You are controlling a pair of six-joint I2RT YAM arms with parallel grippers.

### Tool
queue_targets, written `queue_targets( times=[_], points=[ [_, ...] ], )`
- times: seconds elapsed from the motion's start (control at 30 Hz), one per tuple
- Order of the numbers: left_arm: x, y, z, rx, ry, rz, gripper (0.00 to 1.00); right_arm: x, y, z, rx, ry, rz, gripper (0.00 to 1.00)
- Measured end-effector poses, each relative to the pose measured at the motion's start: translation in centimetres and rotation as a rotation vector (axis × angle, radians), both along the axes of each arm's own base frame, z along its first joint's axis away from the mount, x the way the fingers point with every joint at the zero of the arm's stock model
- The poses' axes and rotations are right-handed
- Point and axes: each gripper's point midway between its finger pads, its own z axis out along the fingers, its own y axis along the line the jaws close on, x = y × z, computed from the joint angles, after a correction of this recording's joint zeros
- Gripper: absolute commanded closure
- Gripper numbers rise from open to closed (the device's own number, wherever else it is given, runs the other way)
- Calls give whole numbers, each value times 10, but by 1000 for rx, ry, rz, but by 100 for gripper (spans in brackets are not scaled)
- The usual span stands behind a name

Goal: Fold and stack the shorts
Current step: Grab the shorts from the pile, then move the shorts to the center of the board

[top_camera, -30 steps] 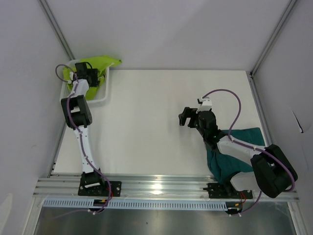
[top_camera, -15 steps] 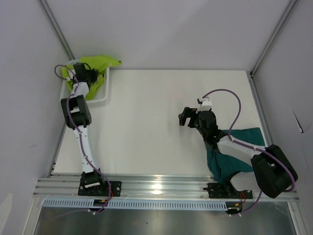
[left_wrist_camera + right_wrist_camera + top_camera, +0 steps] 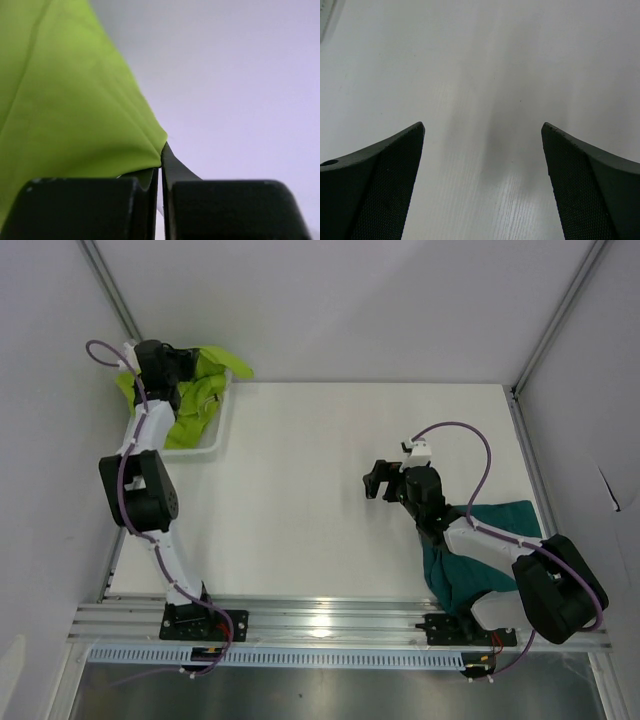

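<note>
White table [image 3: 300, 490] | lime shorts [image 3: 200, 405] at far-left corner | teal shorts [image 3: 515, 515] right edge

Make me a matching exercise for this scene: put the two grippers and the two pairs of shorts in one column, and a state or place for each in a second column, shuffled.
Column one:
1. left gripper
2. right gripper
3. lime shorts
4. teal shorts

Column two:
A. lying on the table, near its right corner
B. open, above bare tabletop
C. shut on lime fabric
D. spilling out of the white basket, far left

Pairs: 1-C, 2-B, 3-D, 4-A.
</note>
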Motion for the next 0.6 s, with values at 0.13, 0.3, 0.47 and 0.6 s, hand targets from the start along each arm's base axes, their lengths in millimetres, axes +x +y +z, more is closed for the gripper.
queue_targets(
  times=[0.13,0.3,0.47,0.6],
  points=[
    [-28,-25,66,82,-120,-39,100,-1,2,0,3,1,11,1],
    [-65,-57,140,245,-253,-68,100,-1,3,0,0,0,19,1],
    [-107,-96,204,433,-373,-85,100,-2,3,0,-2,0,24,1],
    [-163,-139,262,559,-497,-101,100,-2,3,0,-3,-1,24,1]
  ],
)
